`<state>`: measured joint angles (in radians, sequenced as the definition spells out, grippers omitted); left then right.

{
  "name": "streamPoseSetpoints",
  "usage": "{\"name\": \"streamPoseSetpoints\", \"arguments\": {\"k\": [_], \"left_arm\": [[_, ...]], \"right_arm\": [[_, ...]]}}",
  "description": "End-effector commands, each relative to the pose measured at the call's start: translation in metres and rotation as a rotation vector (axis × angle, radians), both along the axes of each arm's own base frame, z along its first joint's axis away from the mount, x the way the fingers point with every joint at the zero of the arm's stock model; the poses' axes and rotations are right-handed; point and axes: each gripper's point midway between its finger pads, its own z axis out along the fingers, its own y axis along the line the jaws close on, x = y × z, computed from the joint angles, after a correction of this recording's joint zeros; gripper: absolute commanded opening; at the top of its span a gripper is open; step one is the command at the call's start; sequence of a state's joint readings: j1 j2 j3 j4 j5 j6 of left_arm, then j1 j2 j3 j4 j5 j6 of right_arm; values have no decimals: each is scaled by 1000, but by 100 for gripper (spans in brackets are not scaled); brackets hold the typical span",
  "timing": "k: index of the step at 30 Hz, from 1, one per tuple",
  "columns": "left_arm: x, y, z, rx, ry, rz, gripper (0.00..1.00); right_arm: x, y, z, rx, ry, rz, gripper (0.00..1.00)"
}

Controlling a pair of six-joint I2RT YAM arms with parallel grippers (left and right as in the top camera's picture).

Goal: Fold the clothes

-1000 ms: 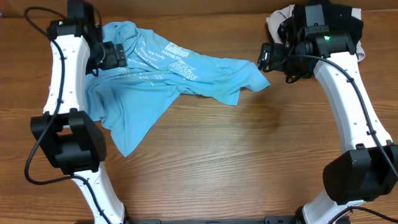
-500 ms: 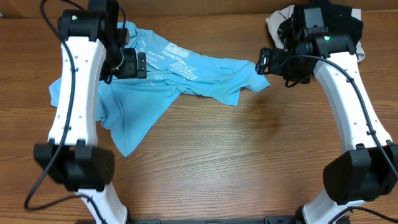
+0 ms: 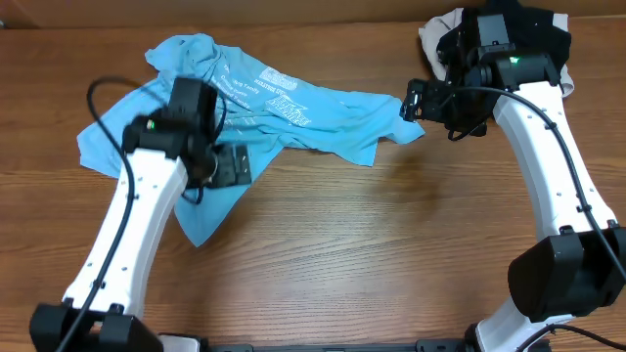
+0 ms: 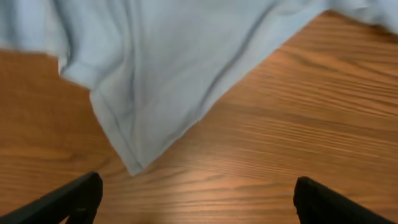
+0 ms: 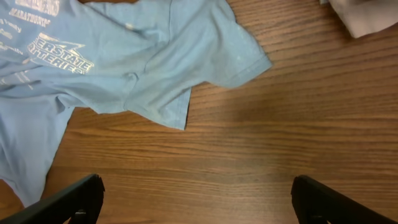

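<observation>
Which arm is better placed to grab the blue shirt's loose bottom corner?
Left. The left gripper, open, hangs right by that corner of the shirt; the right gripper sits far off by the opposite sleeve.

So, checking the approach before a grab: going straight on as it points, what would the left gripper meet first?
Probably bare table, just beside the shirt corner. The left gripper has its open fingers straddling wood, not cloth. Depth is unclear.
</observation>
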<state>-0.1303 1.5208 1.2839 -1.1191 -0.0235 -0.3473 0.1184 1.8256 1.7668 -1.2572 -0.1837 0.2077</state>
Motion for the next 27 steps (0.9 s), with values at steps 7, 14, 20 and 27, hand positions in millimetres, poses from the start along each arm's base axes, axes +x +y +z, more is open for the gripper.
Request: {"name": "streamPoseSetpoints", "arguments": {"k": [7,14,20,27], "left_arm": [[-43,52,-81,-39,75,367,93],[-59,55,-117,-59,83,393,84],[-65,52,-131,-74,78,390,76],[-64,51,-143,-84,44,388,63]], "right_arm": [[0,1,0,6,0,7,100],[3,1,0,8,-11,6,100],[3,1,1,10,-11,3,100],[3,1,1,10,-12,3,100]]}}
